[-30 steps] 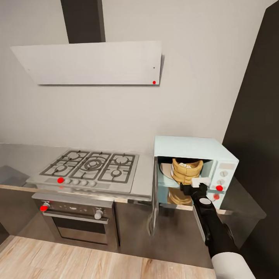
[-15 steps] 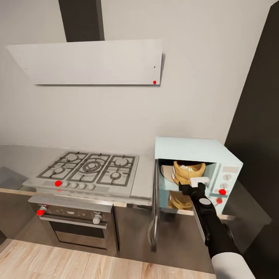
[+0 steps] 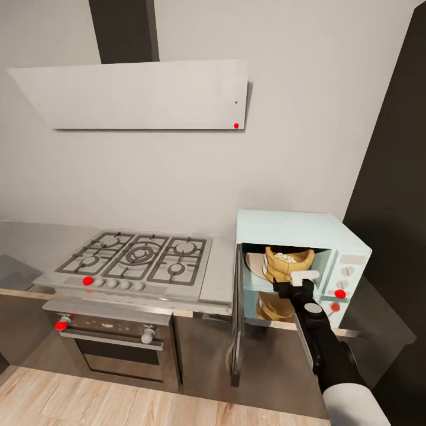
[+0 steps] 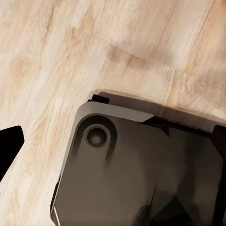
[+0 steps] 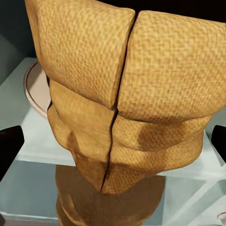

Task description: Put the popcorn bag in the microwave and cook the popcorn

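Sitting inside one microwave [image 3: 296, 228], one popcorn bag [image 3: 285, 264]

Right arm [image 3: 322, 343] outstretched, fingers [image 5: 9, 146] apart

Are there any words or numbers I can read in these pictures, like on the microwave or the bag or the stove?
None: no word, number or brand can be read anywhere.
microwave: the white control panel has round dials and red dots, no readable marks.
popcorn bag: plain woven tan surface, no print.
oven: the strip by the knobs is too small and blurred to read.
hood: blank, with a red dot.
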Motion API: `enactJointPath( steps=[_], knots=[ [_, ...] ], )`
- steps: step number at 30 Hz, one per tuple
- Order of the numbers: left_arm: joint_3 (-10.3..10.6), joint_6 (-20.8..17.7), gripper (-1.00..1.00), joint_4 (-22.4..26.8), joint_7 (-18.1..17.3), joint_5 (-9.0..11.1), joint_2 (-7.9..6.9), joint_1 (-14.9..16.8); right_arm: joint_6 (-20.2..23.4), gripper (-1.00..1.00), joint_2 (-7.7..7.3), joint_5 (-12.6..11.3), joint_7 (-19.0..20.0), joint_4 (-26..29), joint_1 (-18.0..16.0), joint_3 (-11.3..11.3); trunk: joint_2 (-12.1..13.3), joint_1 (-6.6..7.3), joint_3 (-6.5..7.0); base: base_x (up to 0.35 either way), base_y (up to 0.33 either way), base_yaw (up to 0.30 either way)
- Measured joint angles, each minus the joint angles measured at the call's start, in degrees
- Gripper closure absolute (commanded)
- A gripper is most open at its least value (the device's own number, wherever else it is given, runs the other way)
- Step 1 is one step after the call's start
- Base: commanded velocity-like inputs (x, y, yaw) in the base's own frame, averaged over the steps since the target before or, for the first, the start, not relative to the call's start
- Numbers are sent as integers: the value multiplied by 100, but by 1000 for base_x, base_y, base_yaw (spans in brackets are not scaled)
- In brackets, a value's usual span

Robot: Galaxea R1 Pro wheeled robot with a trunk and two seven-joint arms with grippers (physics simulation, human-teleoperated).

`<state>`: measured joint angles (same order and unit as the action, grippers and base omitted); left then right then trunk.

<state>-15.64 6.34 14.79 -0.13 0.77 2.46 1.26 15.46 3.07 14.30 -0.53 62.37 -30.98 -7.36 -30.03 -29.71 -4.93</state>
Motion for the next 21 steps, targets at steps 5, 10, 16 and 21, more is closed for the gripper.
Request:
enactJointPath(
  steps=[5, 10, 16, 21],
  knots=[
    [11, 0, -100, 3, 2, -5, 2, -7, -435, -100, -59, -10, -9, -935, -455, -9, 0, 0, 0, 0, 0, 0],
    [12, 0, -100, 4, 1, -6, -1, -7, -537, -100, -75, -13, -9, -1100, -535, -9, 0, 0, 0, 0, 0, 0],
    [6, 0, -100, 1, 2, -6, 2, -7, -540, -100, -75, -13, -9, -1105, -537, -9, 0, 0, 0, 1, 0, 0],
    [10, 0, -100, 5, 1, -6, -1, -7, -548, -100, -75, -13, -5, -1105, -538, -9, 0, 1, 0, 100, 0, 0]
  ],
)
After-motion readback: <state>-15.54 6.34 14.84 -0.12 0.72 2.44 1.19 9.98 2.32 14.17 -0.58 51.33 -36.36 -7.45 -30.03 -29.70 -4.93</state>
